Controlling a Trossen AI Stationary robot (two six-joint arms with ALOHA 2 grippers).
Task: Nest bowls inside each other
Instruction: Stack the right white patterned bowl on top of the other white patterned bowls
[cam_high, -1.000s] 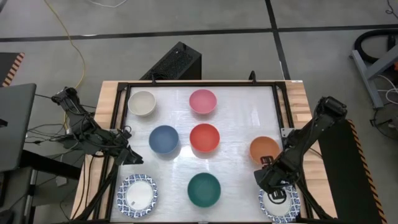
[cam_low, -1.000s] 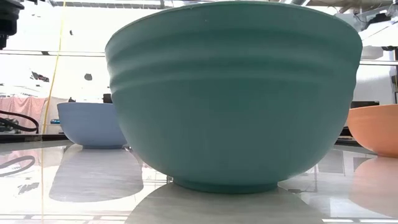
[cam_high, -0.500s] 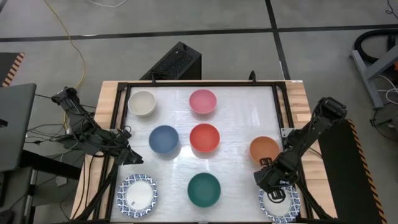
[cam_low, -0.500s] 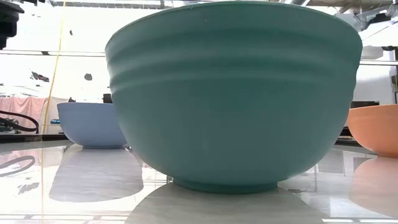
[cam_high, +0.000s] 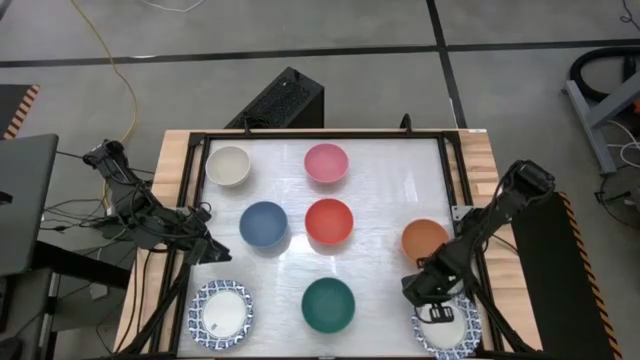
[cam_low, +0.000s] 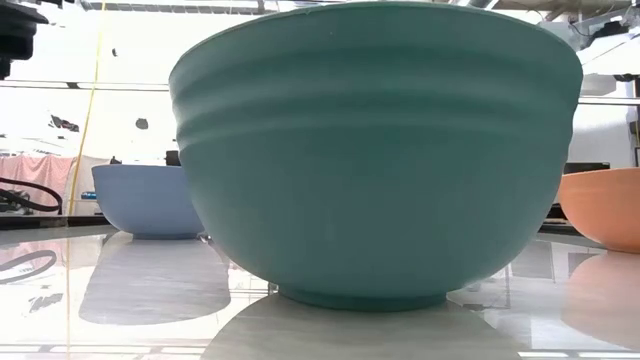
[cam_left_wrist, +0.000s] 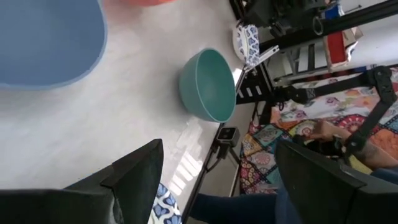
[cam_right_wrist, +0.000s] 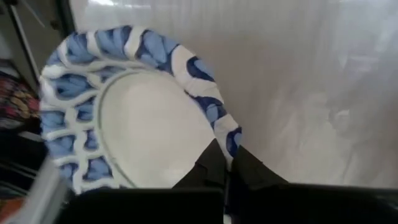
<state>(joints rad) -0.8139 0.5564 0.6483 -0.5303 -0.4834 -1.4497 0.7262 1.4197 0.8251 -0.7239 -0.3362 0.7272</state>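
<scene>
Several bowls stand on the white table: cream (cam_high: 228, 165), pink (cam_high: 326, 162), blue (cam_high: 263, 224), red (cam_high: 329, 222), orange (cam_high: 424, 239), green (cam_high: 328, 304), and a blue-rimmed white one (cam_high: 222, 313) at the near left. A second blue-rimmed white bowl (cam_high: 450, 328) stands at the near right, with my right gripper (cam_high: 425, 293) shut on it. My left gripper (cam_high: 205, 245) waits open at the table's left edge, near the blue bowl (cam_left_wrist: 43, 37). My right gripper pinches the blue-patterned rim (cam_right_wrist: 231, 138) of the near-right white bowl, on the side toward the table's middle. One finger (cam_right_wrist: 202, 167) is inside the bowl and the other (cam_right_wrist: 256, 171) outside. The fingers come steeply from above. The bowl stays upright at the table's near right corner.
A black frame (cam_high: 320, 135) runs around the table top. In the low view the green bowl (cam_low: 375, 150) fills the middle, with the blue bowl (cam_low: 145, 200) and the orange bowl (cam_low: 605, 205) behind it. There is bare table between the green bowl and the near-right bowl.
My right gripper has sunk and shifted a little toward the table's left edge, down onto the rim of the near-right white bowl. The bowls have stayed in place.
</scene>
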